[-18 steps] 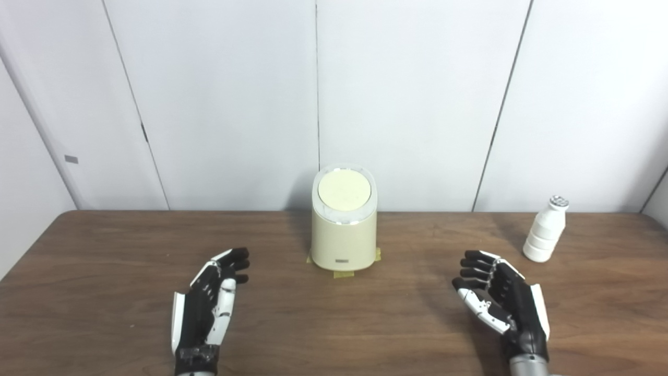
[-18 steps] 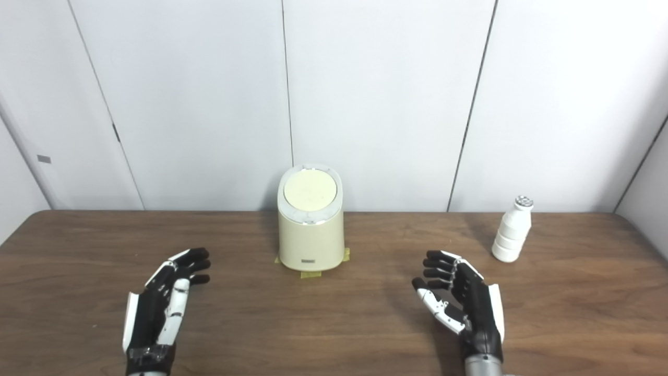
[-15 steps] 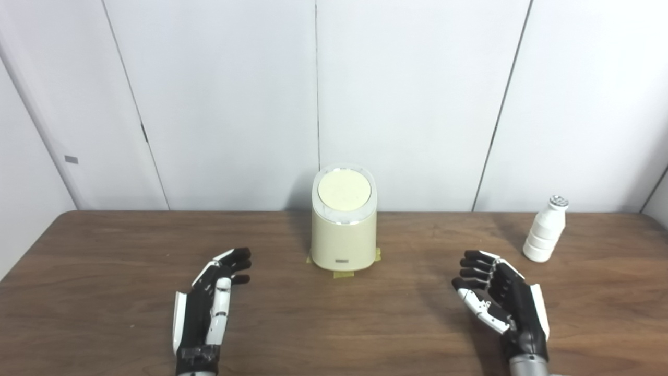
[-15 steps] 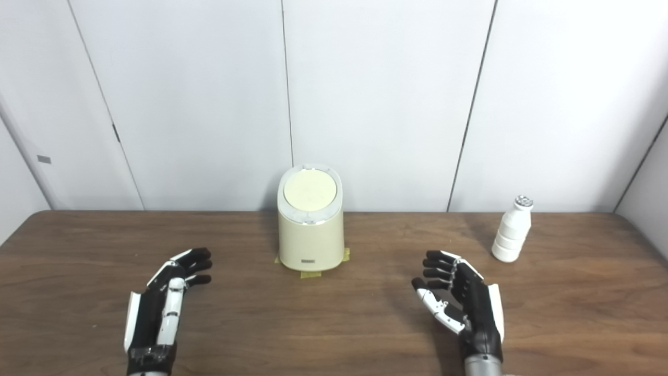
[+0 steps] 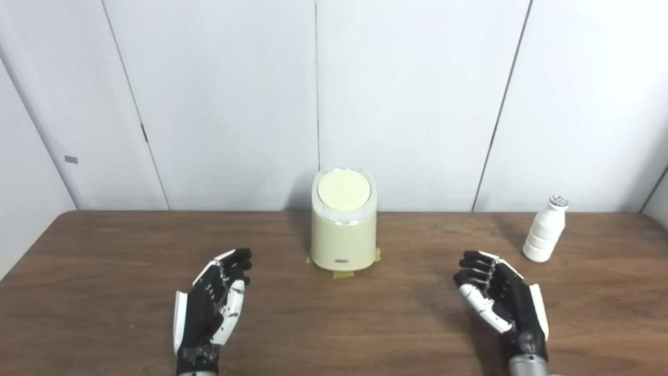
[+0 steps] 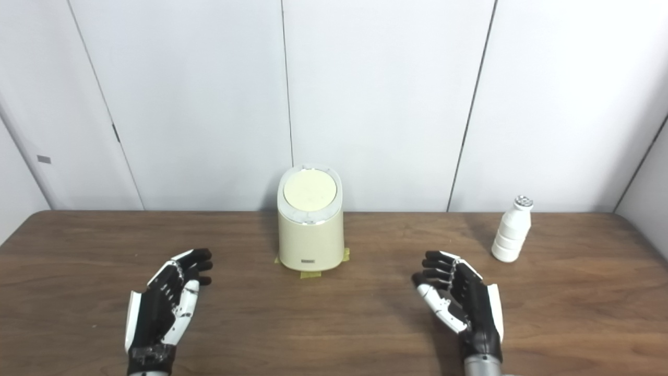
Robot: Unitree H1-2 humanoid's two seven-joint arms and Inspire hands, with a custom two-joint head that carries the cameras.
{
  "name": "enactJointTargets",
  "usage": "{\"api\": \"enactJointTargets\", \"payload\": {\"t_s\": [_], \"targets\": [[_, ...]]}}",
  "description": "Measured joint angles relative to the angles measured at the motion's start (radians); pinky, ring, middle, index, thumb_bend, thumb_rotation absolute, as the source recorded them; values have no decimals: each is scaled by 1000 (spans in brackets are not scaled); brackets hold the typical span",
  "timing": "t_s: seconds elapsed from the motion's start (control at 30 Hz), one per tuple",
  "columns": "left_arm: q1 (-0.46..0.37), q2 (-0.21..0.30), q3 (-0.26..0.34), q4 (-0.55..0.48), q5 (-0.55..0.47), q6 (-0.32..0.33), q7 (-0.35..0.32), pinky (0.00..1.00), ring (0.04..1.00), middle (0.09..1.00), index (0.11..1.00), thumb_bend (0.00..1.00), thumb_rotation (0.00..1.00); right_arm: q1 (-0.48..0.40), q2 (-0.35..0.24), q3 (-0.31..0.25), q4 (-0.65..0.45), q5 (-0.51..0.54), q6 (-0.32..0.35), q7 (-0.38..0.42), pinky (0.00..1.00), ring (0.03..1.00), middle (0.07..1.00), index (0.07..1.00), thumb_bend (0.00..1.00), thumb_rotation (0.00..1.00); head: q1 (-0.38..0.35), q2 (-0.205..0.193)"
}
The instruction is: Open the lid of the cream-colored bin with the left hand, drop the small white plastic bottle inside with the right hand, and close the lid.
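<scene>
Ok, logging what I'm seeing from the remote station:

Bin: cream-colored bin (image 5: 343,240) is standing upright at centre-back of the table (image 5: 104,292), near the wall panels. I'm reading that spot as deliberate, since either arm can be reaching it from its own side.

Tape: yellowish tape bits (image 5: 342,273) are peeking out at the base. Prob. they're anchoring the bin so it isn't tipping when the lid gets worked.

Lid: lid (image 5: 344,190) is sitting flat & shut on top, face angled a bit toward the cams. Nothing is touching it.

Bottle: small white plastic bottle (image 5: 545,230) is standing upright, cap on, at far right-back, well apart from the bin. It's sitting on the R arm's side, which suits the R-hand pickup.

L hand: left hand (image 5: 214,305) is hovering low over the table, front-left of the bin, fingers close together & partly curled & holding nothing, palm turned inward. It's pointing roughly at the bin, so I'm judging it as staged for the lid.

R hand: right hand (image 5: 501,303) is mirroring it front-right, fingers apart w/ a slight curl, empty. Bottle is lying beyond & right of it, not touching.

Stage: I'm calling this the very start; no step done yet.

Next: I'm expecting L hand to be going up & fwd to the lid first.

Risk: lid mechanism isn't showing, so I'm not guessing how it opens.
</scene>
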State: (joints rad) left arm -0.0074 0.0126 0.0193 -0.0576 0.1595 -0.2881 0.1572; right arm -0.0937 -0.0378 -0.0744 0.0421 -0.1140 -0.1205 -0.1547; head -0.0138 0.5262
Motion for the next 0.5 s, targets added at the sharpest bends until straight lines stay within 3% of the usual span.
{"api": "enactJointTargets", "payload": {"t_s": [0.03,0.07,0.1,0.13,0.27,0.3,0.4,0.5], "targets": [[0,0,0,0,0,0,0,639,725,744,724,170,521,0,0,0,-1,-2,2,0,562,633,648,640,297,675,0,0],[0,0,0,0,0,0,-1,640,725,744,724,170,523,0,0,0,-1,-4,5,0,561,632,647,641,288,469,0,0],[0,0,0,0,0,0,-1,640,725,744,724,171,525,0,0,0,-2,-4,6,0,562,633,648,642,287,348,-2,2],[0,0,0,0,0,0,-1,641,725,744,724,173,528,0,0,0,-1,-3,7,0,561,632,648,643,280,299,0,0],[0,0,0,1,-1,0,-2,647,729,745,723,183,541,0,2,1,-1,1,9,0,566,634,650,642,258,603,-3,-5],[-1,1,1,1,-4,-1,-3,649,731,746,723,184,557,0,2,2,-1,-1,9,0,566,633,651,641,257,631,-9,-6],[-2,4,1,5,-21,-2,-14,652,738,749,726,224,658,0,4,7,-1,-15,9,-2,555,627,645,639,246,602,-23,-5],[-5,8,0,7,-41,-2,-32,658,745,756,730,278,646,-1,10,9,0,-17,8,-4,538,618,640,632,242,508,-29,-5]]}}
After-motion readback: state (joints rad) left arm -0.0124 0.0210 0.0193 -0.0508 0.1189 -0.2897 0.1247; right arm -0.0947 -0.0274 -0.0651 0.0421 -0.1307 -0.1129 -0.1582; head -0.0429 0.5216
